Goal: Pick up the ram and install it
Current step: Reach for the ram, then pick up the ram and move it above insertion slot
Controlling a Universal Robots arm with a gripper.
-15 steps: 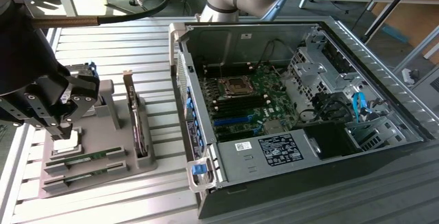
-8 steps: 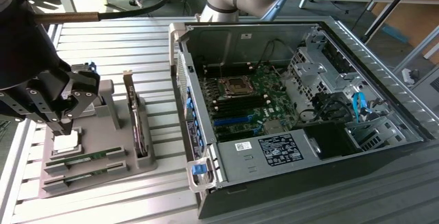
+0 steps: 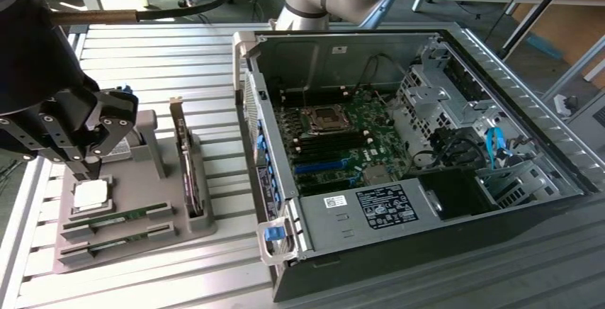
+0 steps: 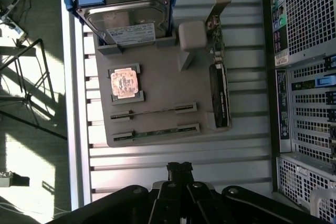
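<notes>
The ram (image 3: 121, 216) (image 4: 152, 112) stands in its holder (image 3: 142, 187) slot beside its twin (image 3: 121, 241), below the fingers and untouched. The gripper (image 3: 83, 173) (image 4: 179, 169) hangs above the processor (image 3: 90, 193), fingers pressed together, holding nothing.

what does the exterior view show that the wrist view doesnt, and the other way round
Exterior view: the inside of the open computer case, with the motherboard, its processor socket and blue cables.
Wrist view: the hard drive in a blue carrier, and the case's perforated outer wall.
Both: the grey holder with two ram sticks in their slots, the processor chip, the expansion card, and the gripper above the holder, holding nothing.
</notes>
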